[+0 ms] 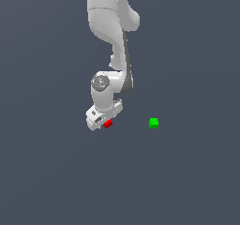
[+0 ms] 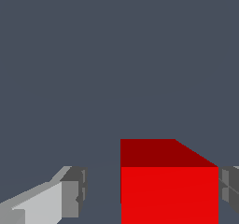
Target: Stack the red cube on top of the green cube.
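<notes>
Spread wide, the hand [image 2: 151, 190] sits low around the red cube [image 2: 169, 195], one finger [image 2: 228, 188] right against it and the other finger [image 2: 70, 192] standing clear, while the green cube [image 1: 153, 123] rests well apart toward the exterior view's right.

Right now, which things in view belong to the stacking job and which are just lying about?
Belong to the job:
- red cube, between the gripper fingers, one finger still clear of it
- green cube, alone toward the exterior view's right

Just lying about:
- nothing else shows, only the plain grey floor
</notes>
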`<state>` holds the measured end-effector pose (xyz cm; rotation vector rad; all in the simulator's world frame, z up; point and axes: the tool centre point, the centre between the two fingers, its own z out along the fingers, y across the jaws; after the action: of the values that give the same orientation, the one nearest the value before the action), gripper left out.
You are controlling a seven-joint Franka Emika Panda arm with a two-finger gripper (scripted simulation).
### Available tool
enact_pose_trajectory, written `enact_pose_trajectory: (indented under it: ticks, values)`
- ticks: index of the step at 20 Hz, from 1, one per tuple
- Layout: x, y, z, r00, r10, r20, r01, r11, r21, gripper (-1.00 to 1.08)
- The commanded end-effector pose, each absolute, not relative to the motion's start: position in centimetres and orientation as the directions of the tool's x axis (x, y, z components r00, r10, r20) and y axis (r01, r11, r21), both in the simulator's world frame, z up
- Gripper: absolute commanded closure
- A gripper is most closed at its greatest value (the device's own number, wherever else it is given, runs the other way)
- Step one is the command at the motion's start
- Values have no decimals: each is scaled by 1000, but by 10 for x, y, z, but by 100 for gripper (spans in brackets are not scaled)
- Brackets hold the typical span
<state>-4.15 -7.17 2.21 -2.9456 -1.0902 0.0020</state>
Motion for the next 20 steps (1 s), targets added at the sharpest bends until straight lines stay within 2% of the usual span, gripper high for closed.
enact_pose_trajectory:
  ticks: [1, 2, 14, 20]
  values:
    - [-41, -72, 20, 759, 651, 0, 651, -759, 0, -92]
    - [-41, -72, 20, 759, 651, 0, 651, -759, 0, 108]
    - [-41, -72, 21, 759, 651, 0, 651, -759, 0, 108]
    - [-41, -72, 39, 759, 651, 0, 651, -759, 0, 108]
